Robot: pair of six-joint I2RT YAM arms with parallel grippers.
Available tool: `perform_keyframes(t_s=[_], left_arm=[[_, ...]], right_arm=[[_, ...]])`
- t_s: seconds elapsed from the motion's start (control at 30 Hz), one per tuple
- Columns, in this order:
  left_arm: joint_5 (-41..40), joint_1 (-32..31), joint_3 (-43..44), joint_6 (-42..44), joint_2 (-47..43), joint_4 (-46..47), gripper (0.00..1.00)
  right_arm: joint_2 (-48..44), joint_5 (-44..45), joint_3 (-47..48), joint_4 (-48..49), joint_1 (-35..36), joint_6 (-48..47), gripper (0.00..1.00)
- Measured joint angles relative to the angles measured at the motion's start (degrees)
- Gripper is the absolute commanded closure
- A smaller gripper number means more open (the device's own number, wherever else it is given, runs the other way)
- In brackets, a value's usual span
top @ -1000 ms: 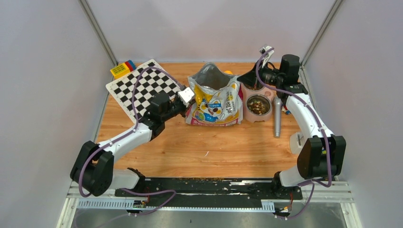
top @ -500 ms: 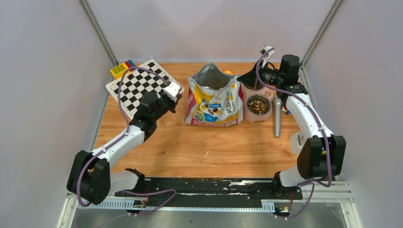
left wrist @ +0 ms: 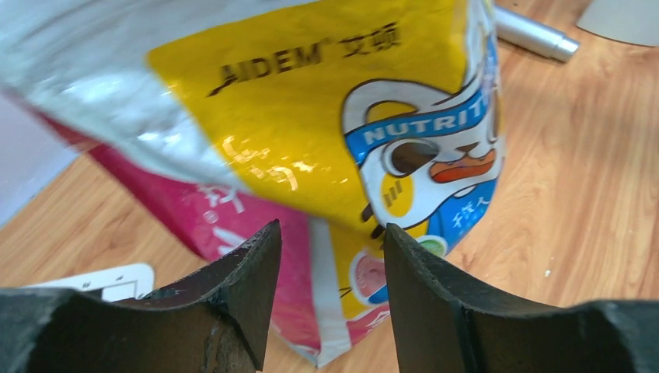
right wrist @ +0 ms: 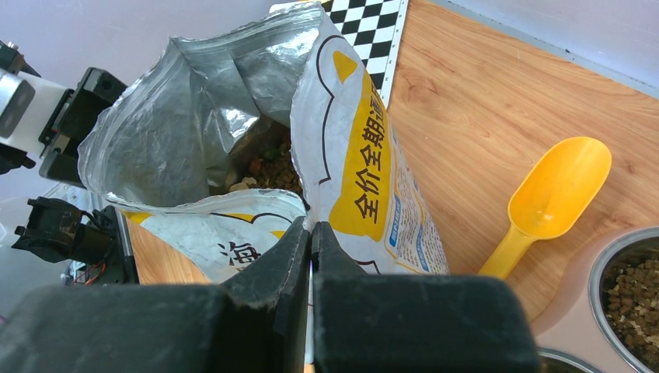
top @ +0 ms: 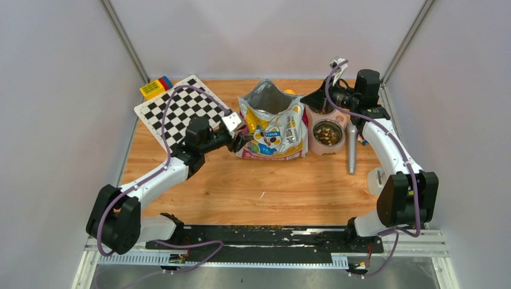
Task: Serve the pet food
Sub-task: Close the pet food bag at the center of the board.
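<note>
The cat-print food bag (top: 272, 125) stands open in the middle of the table, with brown pet food (right wrist: 268, 167) showing inside it. More pet food fills the steel bowl (top: 328, 133) of the pink feeder. My right gripper (top: 308, 102) is shut on the bag's right rim (right wrist: 311, 224). At the bag's left side my left gripper (top: 240, 142) is open. The bag's side seam (left wrist: 330, 287) lies just ahead of its fingers, untouched. A yellow scoop (right wrist: 556, 190) lies on the wood behind the bag.
A checkerboard (top: 181, 111) lies at the back left with coloured blocks (top: 155, 87) beside it. A silver cylinder (top: 351, 147) lies right of the feeder. A second bowl (right wrist: 633, 291) of kibble sits under my right wrist.
My left gripper pulled away from the bag toward the checkerboard, then came back at the bag's left side and opened. The right arm and bag stayed put.
</note>
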Motion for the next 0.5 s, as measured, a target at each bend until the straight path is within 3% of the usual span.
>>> perform_keyframes(t_s=[0.33,0.5], left_arm=[[-1.6,-2.3,2.9,3.1,5.0,0.0,0.43],[-1.6,-2.4,3.0,4.9,5.0,0.0,0.37]], right_arm=[[0.0,-0.1,-0.2,0.6,0.0,0.0,1.00],[0.0,-0.2,-0.3,0.6,0.0,0.0,1.00]])
